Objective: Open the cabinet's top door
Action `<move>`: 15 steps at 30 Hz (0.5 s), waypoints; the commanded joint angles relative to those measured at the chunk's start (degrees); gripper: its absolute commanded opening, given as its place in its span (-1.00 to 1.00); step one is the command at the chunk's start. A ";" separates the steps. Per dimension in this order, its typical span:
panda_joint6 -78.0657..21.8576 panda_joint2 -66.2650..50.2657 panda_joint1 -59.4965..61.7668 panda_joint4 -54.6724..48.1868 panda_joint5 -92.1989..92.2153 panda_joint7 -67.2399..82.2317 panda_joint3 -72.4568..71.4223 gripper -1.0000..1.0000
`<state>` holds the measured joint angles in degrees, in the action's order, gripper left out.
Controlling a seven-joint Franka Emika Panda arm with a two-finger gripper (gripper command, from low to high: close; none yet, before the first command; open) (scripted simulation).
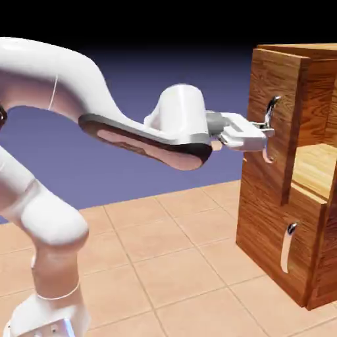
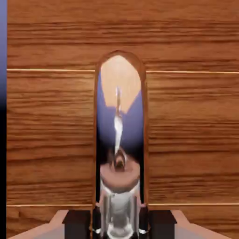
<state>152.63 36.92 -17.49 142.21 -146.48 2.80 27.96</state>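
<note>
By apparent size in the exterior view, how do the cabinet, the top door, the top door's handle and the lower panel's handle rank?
Largest to smallest:
1. Cabinet
2. Top door
Unsure: top door's handle and lower panel's handle; the end effector partly hides the first.

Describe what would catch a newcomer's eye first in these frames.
In the exterior view, the bulky white arm fills the left and upper middle, its gripper closed on the curved chrome handle of the cabinet's top door. In the hand view, that handle stands out as a mirror-like strip down the middle, against striped wood.
</note>
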 commanded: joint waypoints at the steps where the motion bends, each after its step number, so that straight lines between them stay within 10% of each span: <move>1: -1.11 0.78 1.23 1.33 2.90 1.56 -1.69 -1.00; 15: -23.12 11.02 7.94 14.08 37.78 18.06 -24.39 -1.00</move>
<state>129.46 47.95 -9.54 156.28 -108.79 20.90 3.57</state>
